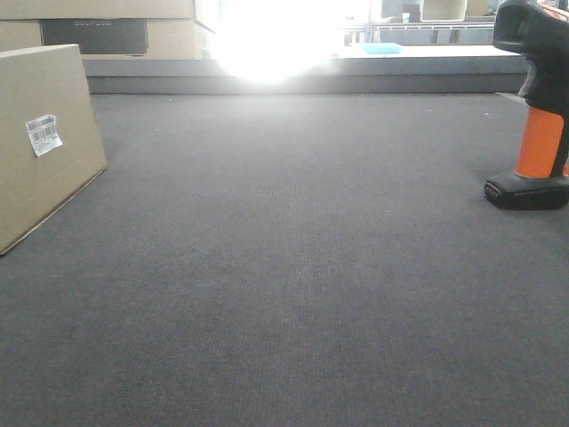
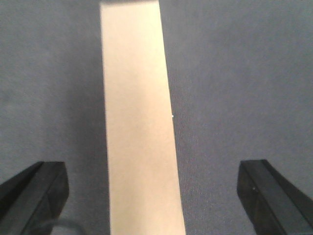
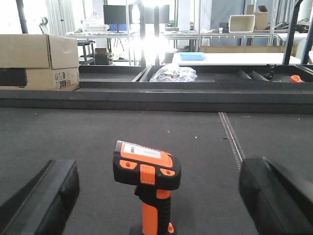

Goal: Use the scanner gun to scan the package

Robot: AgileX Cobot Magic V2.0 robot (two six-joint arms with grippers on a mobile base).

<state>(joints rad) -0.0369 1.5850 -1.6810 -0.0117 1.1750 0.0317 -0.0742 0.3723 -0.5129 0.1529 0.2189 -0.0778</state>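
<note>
The package, a tan cardboard box [image 1: 40, 142] with a white barcode label [image 1: 43, 134], lies at the left edge of the dark table. In the left wrist view its narrow side [image 2: 139, 137] runs between the wide-open fingers of my left gripper [image 2: 154, 196], which hovers above it without touching. The orange-and-black scanner gun [image 1: 538, 107] stands upright on its base at the right edge. In the right wrist view the scanner gun [image 3: 146, 176] stands between the wide-open fingers of my right gripper [image 3: 156, 196], apart from both.
Dark grey felt table surface [image 1: 293, 267]. A raised ledge [image 1: 302, 76] runs along its far edge. Cardboard boxes [image 3: 36, 61] sit at the back left. A crumpled plastic bag [image 3: 172, 73] and a blue tray [image 3: 192, 56] lie beyond the ledge, with shelving behind.
</note>
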